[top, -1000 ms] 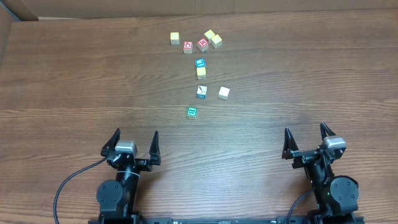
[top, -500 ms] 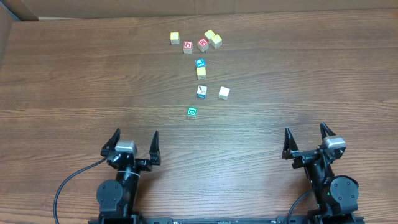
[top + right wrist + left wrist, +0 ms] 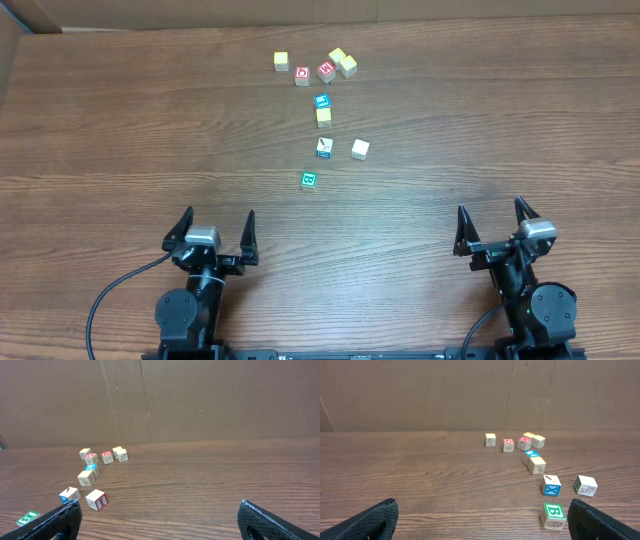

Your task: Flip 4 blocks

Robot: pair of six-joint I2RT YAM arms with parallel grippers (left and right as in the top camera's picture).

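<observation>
both arms wait at the near edge of the table (image 3: 120, 130). the left gripper (image 3: 218, 222) is wide open and holds nothing. the right gripper (image 3: 490, 214) is just the same. the four to flip sit out in the middle, well apart from both. the green block (image 3: 309, 180) is nearest, then the white block (image 3: 325, 147) with the cream block (image 3: 360, 148) beside it, then the yellow block (image 3: 323, 117). i think the left arm should take the green one first. come down straight, pinch two flat sides, lift a little, tip it over. the yellow one sits just by a blue block (image 3: 321, 101), so go slow there and don't bump it.
</observation>
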